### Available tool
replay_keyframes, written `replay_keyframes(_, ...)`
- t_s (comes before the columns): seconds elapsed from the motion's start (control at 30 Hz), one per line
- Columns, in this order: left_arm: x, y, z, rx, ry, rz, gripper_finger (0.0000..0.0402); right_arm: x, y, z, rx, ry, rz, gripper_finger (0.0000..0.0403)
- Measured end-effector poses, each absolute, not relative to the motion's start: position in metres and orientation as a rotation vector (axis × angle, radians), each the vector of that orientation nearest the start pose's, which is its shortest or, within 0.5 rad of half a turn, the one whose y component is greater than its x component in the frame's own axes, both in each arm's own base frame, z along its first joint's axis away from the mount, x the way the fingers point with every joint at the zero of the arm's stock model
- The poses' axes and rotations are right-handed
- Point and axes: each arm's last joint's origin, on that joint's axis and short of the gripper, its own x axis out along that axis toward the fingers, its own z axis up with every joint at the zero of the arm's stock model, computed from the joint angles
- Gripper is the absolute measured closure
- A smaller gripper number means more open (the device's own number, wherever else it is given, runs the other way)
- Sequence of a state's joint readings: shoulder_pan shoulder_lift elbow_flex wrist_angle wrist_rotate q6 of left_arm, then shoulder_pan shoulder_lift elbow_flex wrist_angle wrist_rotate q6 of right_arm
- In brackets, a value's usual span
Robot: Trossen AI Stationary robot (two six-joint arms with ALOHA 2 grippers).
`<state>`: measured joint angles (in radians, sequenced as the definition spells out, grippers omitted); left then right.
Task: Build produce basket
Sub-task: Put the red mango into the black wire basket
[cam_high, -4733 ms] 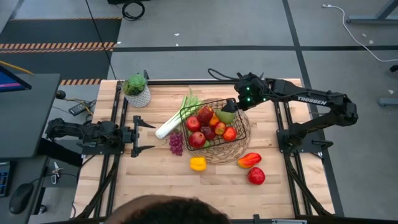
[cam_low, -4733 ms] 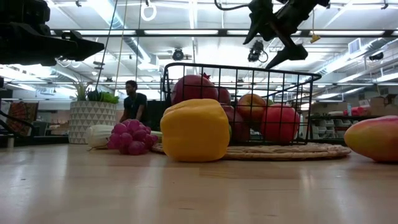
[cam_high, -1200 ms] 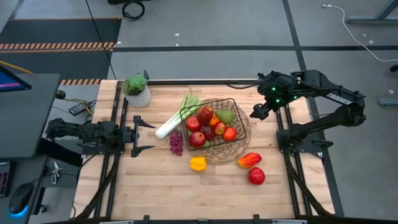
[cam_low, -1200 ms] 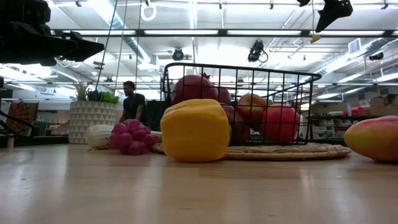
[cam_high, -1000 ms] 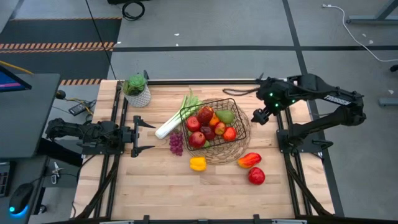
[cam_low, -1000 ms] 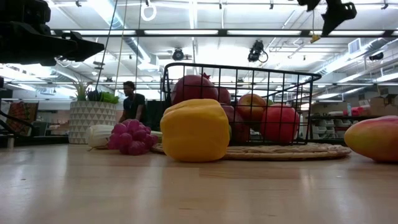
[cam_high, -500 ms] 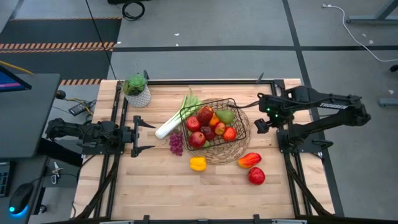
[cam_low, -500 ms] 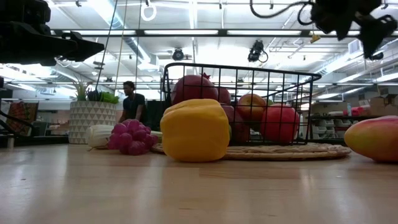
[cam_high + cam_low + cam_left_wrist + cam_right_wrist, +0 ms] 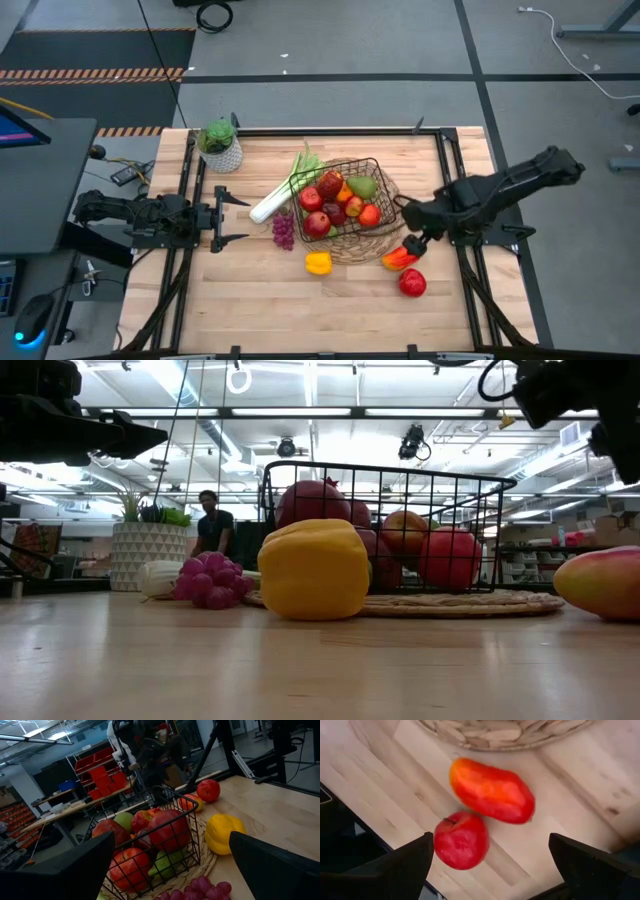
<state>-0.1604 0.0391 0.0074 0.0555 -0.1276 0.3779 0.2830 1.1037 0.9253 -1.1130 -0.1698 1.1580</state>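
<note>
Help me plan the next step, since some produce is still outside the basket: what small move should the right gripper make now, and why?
Probably lower the right gripper straight down onto the red-orange mango. Its fingers are spread open above the mango, which lies on the table beside the red apple and just outside the basket. The left gripper waits at the table's left edge.

Count: 1 basket (image 9: 393,190), roughly 7 fruits inside (overlap, hard to tell). On the table (image 9: 250,300): 1 yellow pepper (image 9: 318,263), 1 red-orange mango (image 9: 398,257), 1 red apple (image 9: 412,283), 1 grape bunch (image 9: 284,230), 1 leek (image 9: 278,196), 1 potted plant (image 9: 220,144).
</note>
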Motion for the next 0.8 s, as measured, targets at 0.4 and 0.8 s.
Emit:
replay_keyframes(0.4, 0.099, -0.012, 0.168, 0.374, -0.029, -0.028, 0.0002, 0.142, 0.076, 0.252, 0.760, 1.326, -0.311, 0.0013)
replay_keyframes(0.8, 0.099, -0.012, 0.168, 0.374, -0.030, -0.028, 0.0002, 0.161, 0.081, 0.251, 0.519, 1.182, -0.138, 0.0015)
